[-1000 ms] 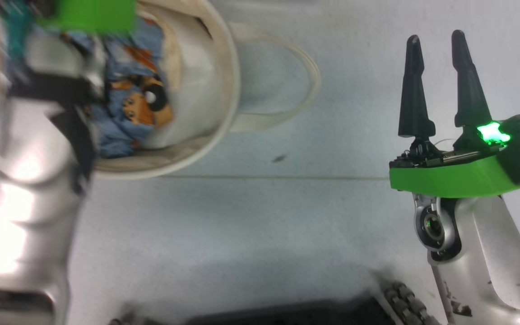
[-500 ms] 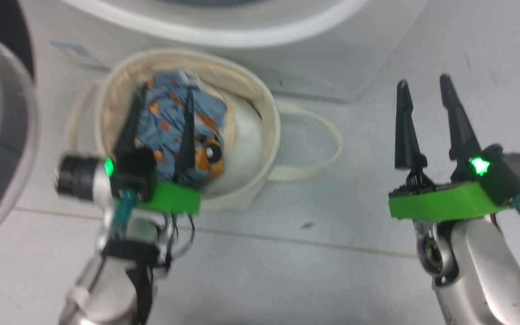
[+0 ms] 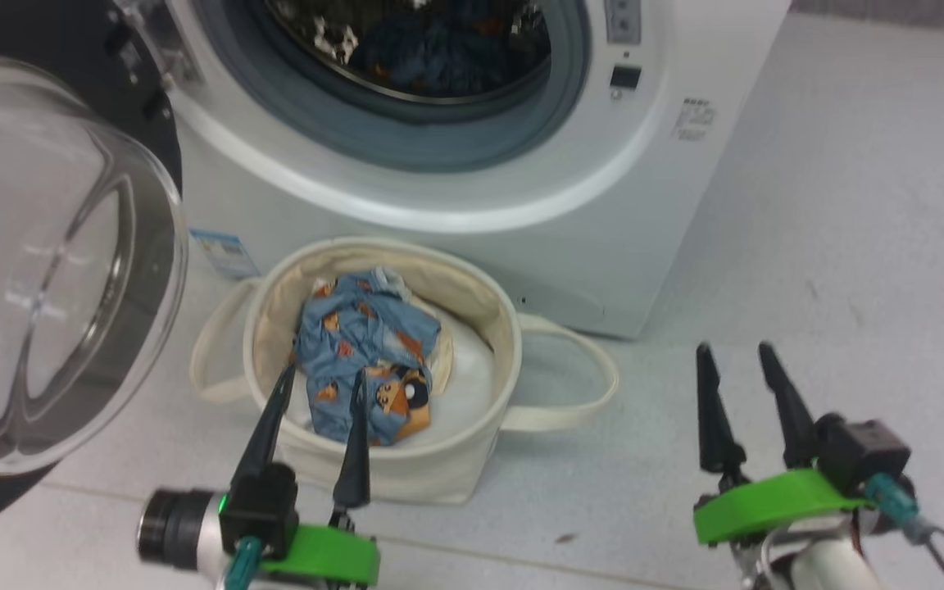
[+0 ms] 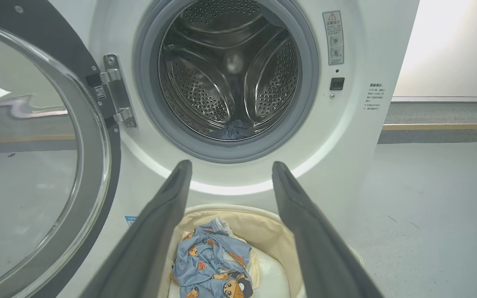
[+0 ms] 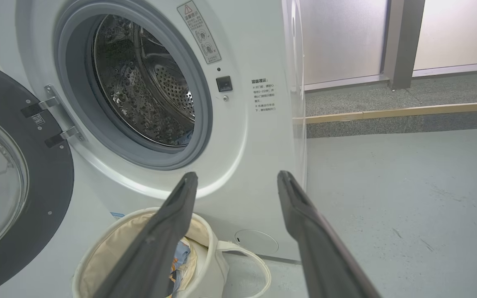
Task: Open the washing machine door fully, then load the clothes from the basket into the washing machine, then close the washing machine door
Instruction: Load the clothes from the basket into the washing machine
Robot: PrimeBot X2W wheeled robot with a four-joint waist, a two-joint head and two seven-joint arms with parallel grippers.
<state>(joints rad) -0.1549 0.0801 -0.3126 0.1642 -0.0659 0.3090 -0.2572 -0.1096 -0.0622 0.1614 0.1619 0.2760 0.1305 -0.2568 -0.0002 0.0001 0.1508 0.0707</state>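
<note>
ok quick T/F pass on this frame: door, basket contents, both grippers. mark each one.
1. The washing machine door stands open. True.
2. The clothes lie in the basket, in front of the washing machine. True.
3. The left gripper is shut on the clothes. False: its fingers stand apart and hold nothing.
4. The right gripper hangs over the basket. False: it is open over the floor, to the basket's right.
5. A white bundle shares the basket with the clothes. True.
</note>
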